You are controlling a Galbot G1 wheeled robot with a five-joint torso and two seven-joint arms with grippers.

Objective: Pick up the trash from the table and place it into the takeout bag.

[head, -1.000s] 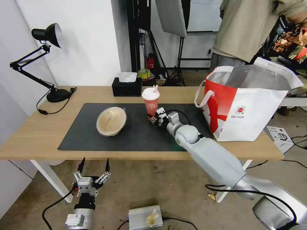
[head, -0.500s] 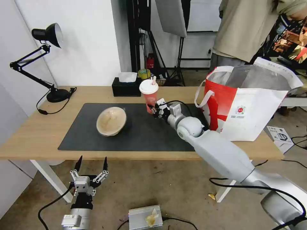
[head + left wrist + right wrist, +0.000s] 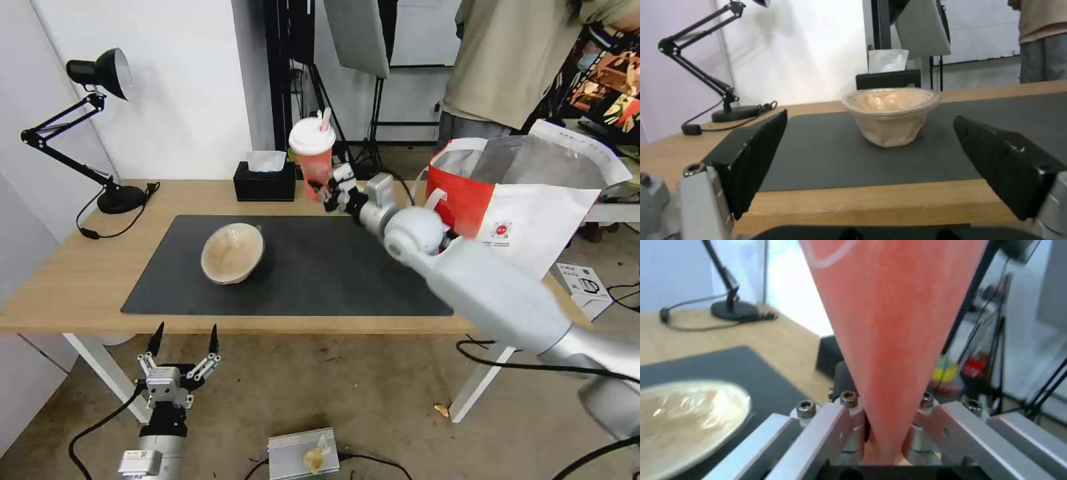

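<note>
— Where's my right gripper (image 3: 327,194) just now?

— I have it clamped on the lower part of the red cup (image 3: 313,155), which sits upright in the grip with its white lid and straw on top. It's held up in the air above the far edge of the surface (image 3: 80,280), near the black tissue box (image 3: 264,183) and to the left of the takeout bag (image 3: 527,213). In the right wrist view the fingers (image 3: 831,426) press the cup's narrow base from both sides.

— And the left?

— My left gripper (image 3: 181,340) hovers in front of the near edge of the surface, slightly above its level, jaws wide apart and holding nothing.

— How far along am I?

— Partway, I'd judge. The cup isn't in the bag yet. The beige bowl (image 3: 232,252) sits on the dark mat (image 3: 333,280), untouched. I can't tell what, if anything, already lies inside the bag.
</note>
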